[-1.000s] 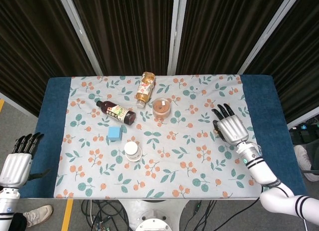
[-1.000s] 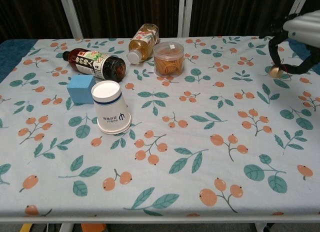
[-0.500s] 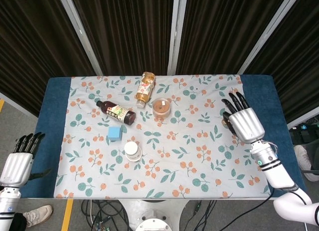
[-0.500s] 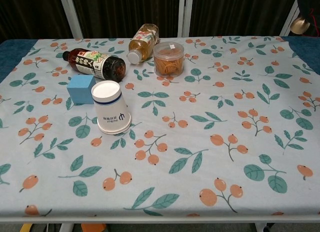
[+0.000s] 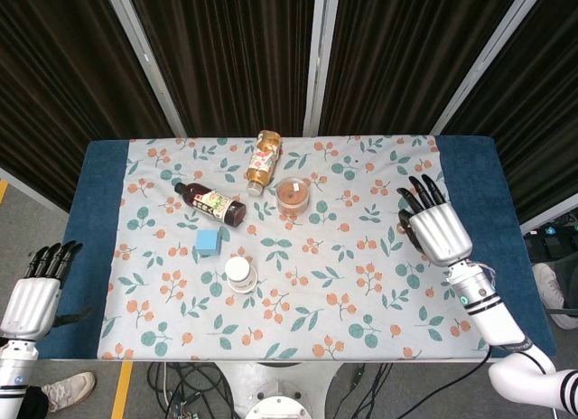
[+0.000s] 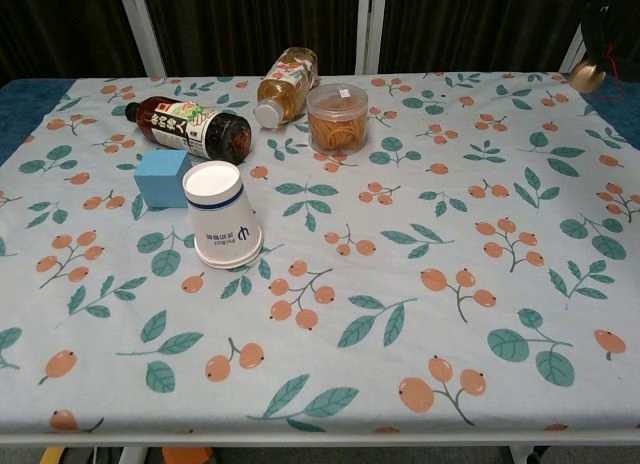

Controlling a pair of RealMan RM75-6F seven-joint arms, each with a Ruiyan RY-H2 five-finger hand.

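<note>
The right hand point(image 5: 433, 228) sits further toward three o'clock than a second ago, then eases slightly back toward seven, fingers spread, holding a small golden object.

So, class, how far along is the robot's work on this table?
Nothing looks done: both bottles, the jar, block and cup lie untouched. The right hand hovers open over the cloth; the left hand hangs off the table. None of these items is grasped.

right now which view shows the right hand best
The head view: the right hand shows whole above the tablecloth, fingers spread, holding a small golden object. The chest view catches only a dark sliver of it at the top right corner.
</note>
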